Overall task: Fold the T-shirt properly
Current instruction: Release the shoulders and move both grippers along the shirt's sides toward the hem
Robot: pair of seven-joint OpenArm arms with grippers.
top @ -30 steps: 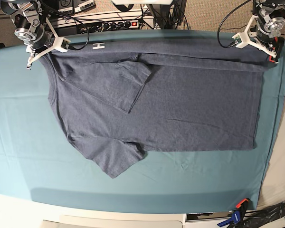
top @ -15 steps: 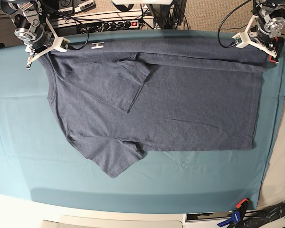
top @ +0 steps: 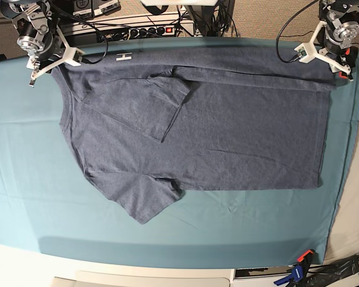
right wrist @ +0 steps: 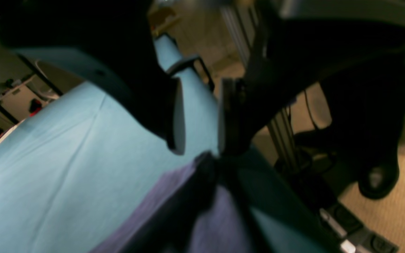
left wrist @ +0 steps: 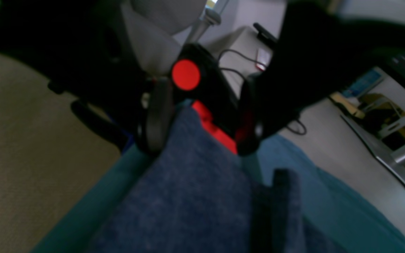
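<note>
Teal cloth [top: 24, 167] covers the whole bench, with cables and a power strip [top: 146, 31] along the far edge behind it. Going left to right: the right hand [top: 33, 75] sits at the far-left corner, right by the T-shirt [top: 215, 131] neck end, and in its wrist view the fingers stand apart with the cloth edge bunched just below them, not pinched as far as I can see. The shirt lies flat between the two hands, far side folded inward so one sleeve rests across the chest, and a bit of white lettering [top: 124, 57] peeks out at the fold line. The near sleeve sticks out unfolded, so I'd say one lengthwise fold is done and the near side plus the crosswise folds are left. At the far-right corner the left hand [top: 343, 73] hovers over the hem, fingers partly open with fabric lying loose between them. Both wrist views are blurry, and the fingertips in the base view are too small to read.
</note>
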